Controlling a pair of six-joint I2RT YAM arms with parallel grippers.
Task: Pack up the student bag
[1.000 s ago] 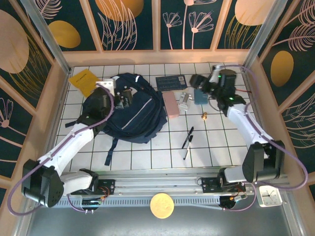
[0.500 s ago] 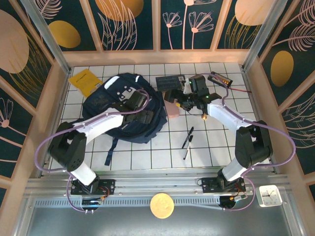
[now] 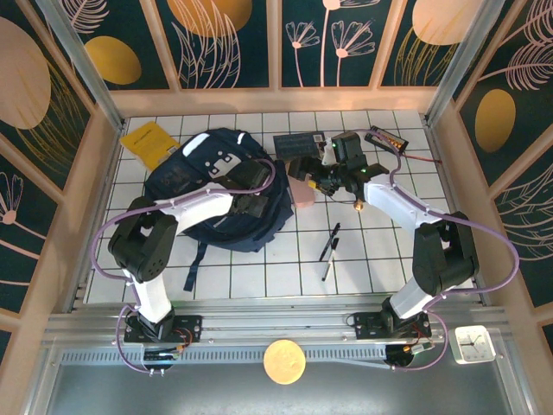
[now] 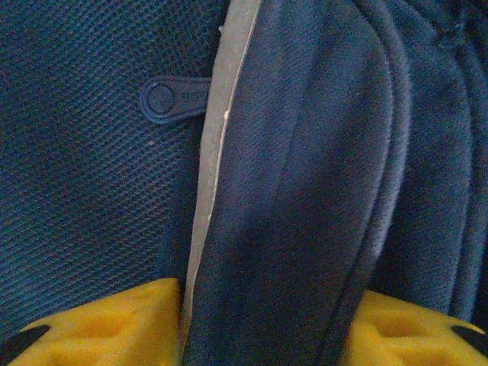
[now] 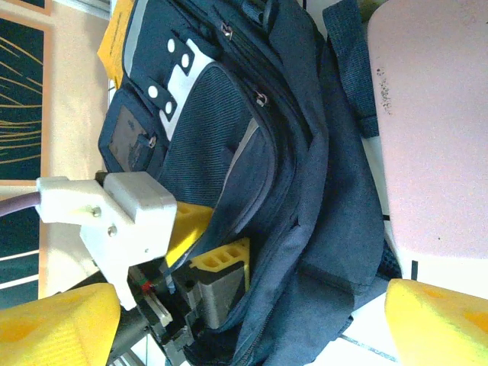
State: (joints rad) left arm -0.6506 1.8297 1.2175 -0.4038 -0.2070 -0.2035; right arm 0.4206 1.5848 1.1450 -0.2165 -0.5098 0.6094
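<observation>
Navy fabric of the student bag [image 3: 216,194] sits pinched in the left gripper [image 4: 259,324]; that loose fold could slip out when pulled. Right gripper [image 5: 252,320] hangs spread.

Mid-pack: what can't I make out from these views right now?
Whether the bag is unzipped: from the top the left arm lies across it; left wrist view too close.
The left gripper: a bag fold lies between its fingers; clamped or not, unclear.
The pink box: cut by the right wrist view's edge; partly under the right gripper from the top.
The pens: too small from the top for detail.
</observation>
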